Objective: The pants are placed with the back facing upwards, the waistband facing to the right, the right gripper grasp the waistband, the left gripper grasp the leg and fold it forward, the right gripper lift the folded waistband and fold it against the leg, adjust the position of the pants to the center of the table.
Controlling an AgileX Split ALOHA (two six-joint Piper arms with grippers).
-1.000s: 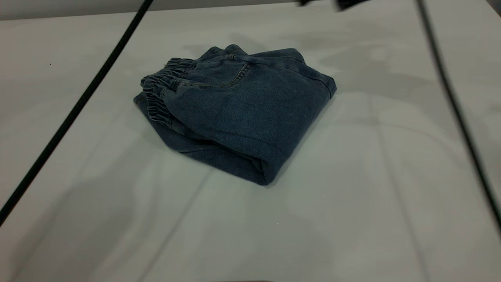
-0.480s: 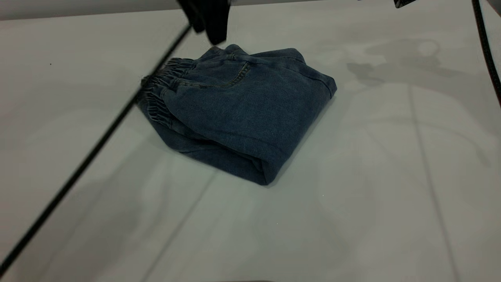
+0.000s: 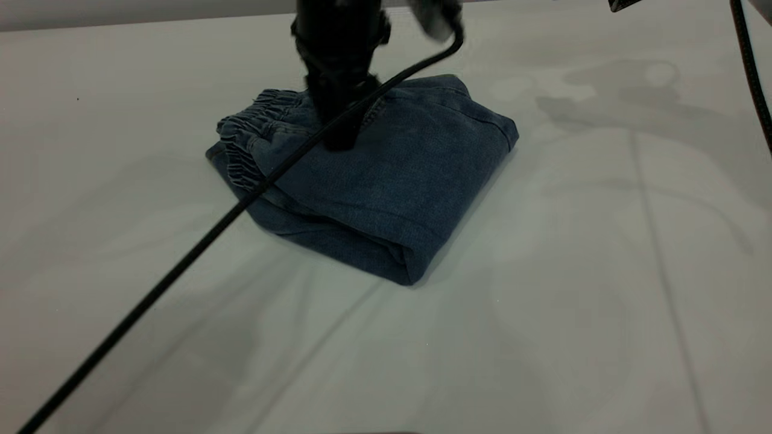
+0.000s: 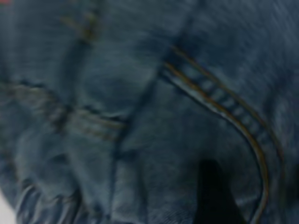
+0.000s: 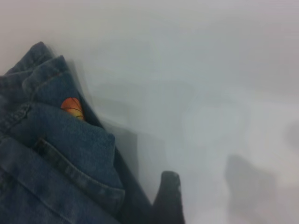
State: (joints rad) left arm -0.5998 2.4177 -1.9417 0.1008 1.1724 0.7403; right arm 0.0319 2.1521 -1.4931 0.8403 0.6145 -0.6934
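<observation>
Since half a second ago, left gripper [image 3: 341, 129] dropped onto folded pants [image 3: 386, 181] near waistband [image 3: 241, 150], mid table [image 3: 603, 301]; fingers possibly together, can't tell. Right gripper barely visible, state unclear.

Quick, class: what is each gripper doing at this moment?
Left gripper: down on the folded pants; open or shut cannot be told.
Right gripper: beside the pants; cannot be told.

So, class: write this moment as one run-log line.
pants: folded on table | left gripper: down on the top layer near waistband | right gripper: beside pants' edge
</observation>
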